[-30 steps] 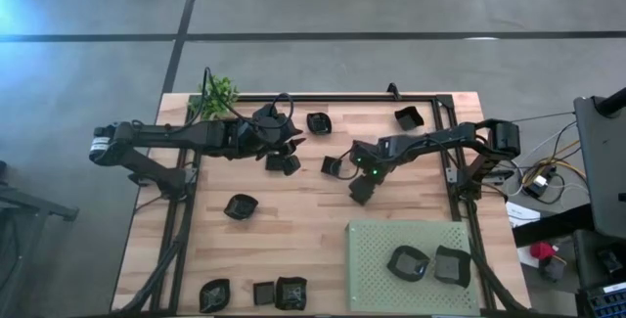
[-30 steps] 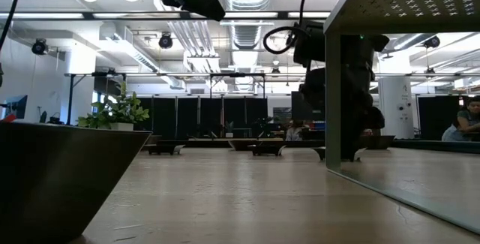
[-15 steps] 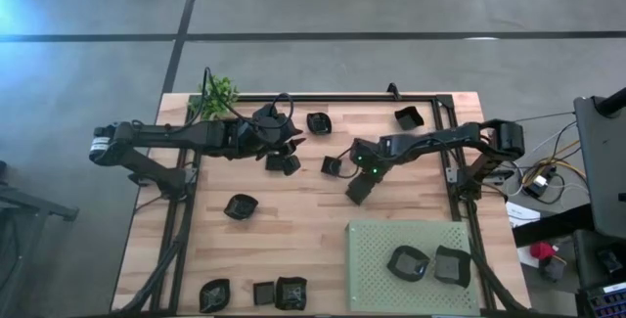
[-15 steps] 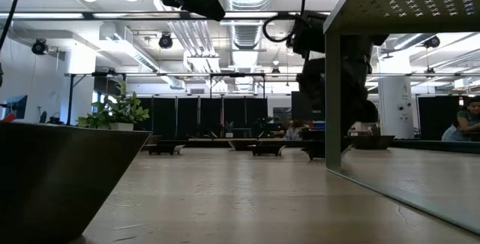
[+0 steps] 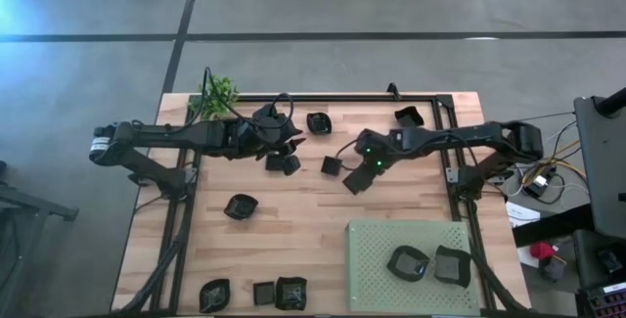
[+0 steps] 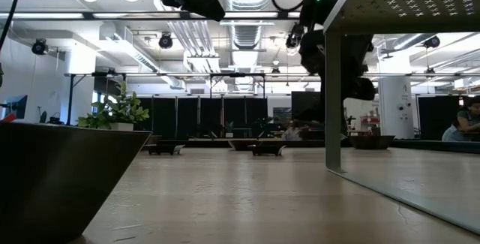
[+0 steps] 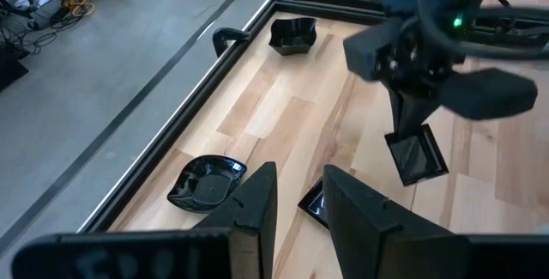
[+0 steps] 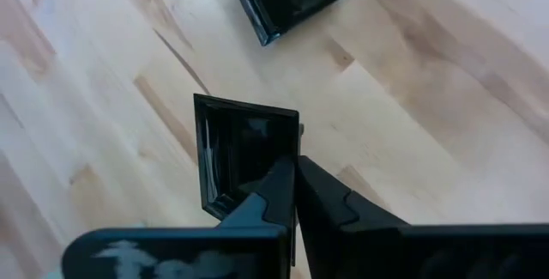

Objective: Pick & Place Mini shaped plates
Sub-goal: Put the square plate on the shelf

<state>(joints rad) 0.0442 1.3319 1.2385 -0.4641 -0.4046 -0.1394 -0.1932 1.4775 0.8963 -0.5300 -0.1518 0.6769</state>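
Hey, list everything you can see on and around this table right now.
Loose plates: eight, black, scattered on the wooden table.
Placed plates: two, black, on the green stand.
Held plate: one, black, square, pinched by its rim.
Plant: one, green, far left corner.
Person: one, in the room behind.
Left gripper: open, above a loose plate.
Right gripper: shut on the held plate, mid-table.
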